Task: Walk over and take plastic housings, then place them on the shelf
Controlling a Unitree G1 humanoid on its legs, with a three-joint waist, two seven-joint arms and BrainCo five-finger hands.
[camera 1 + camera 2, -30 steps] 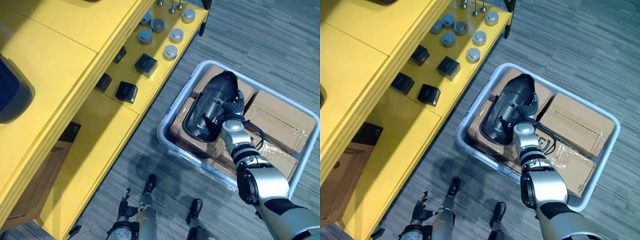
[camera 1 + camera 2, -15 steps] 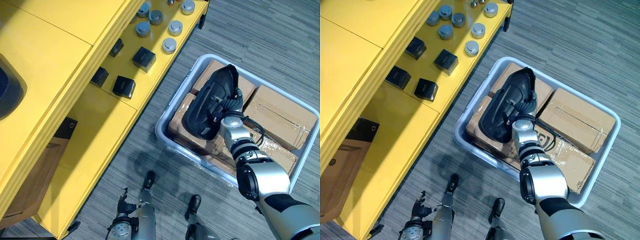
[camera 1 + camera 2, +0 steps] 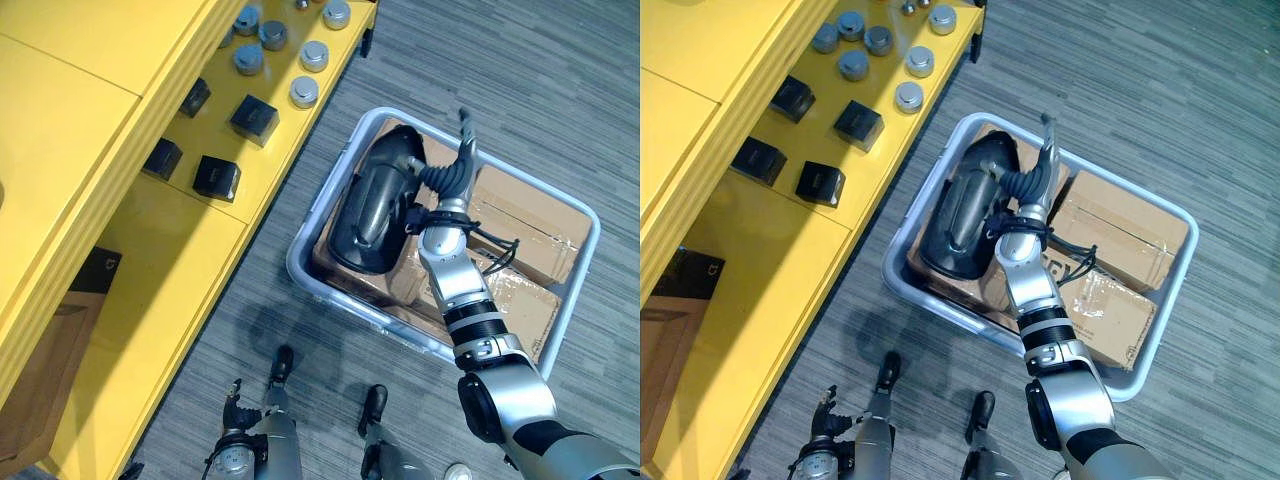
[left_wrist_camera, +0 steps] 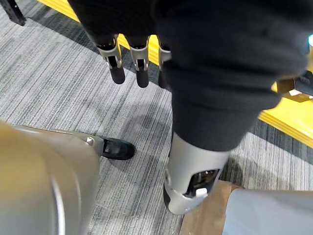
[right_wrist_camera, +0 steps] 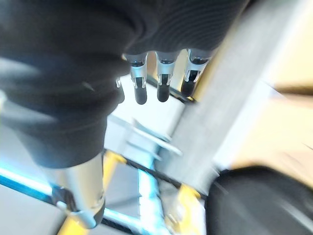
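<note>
— Where was the plastic housing [image 3: 365,205]?
— Inside the grey tub [image 3: 296,268]. It lay on the cardboard boxes [image 3: 520,215], at the tub's side nearest the yellow shelf [image 3: 200,230].
— And the right hand [image 3: 447,178]?
— Raised over the tub, just beside the housing, with its fingers straight and gripping nothing.
— The left hand [image 4: 141,66]?
— Low over the floor, well apart from the tub, fingers relaxed and empty.

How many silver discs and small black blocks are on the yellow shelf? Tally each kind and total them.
Silver discs: 7
Black blocks: 4
Total: 11
</note>
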